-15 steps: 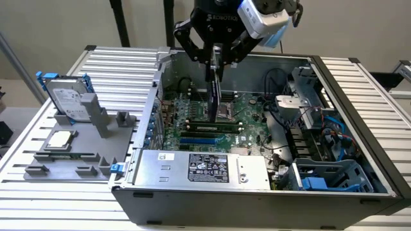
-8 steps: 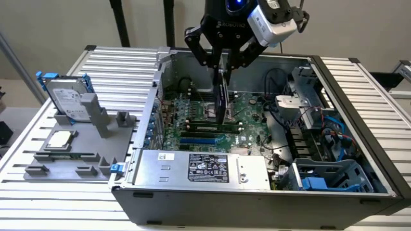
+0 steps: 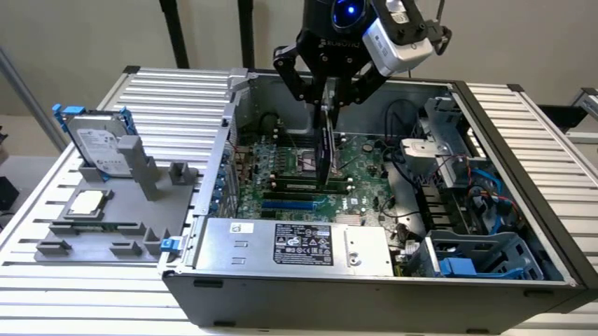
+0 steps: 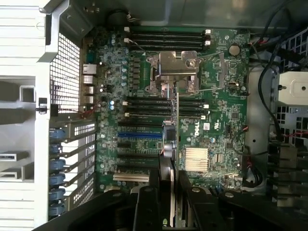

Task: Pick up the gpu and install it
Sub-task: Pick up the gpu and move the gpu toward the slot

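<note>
Slatted aluminium table (image 3: 551,133) is carrying the open grey computer case (image 3: 374,301). In the exterior view, I am pinching the thin, flat, dark gpu card (image 3: 325,150) in my black gripper (image 3: 327,98). It is hanging toward six o'clock from my fingertips, long axis upright, lower edge close over the green motherboard (image 3: 365,157). The blue slot (image 3: 290,205) is lying toward seven o'clock.
</note>
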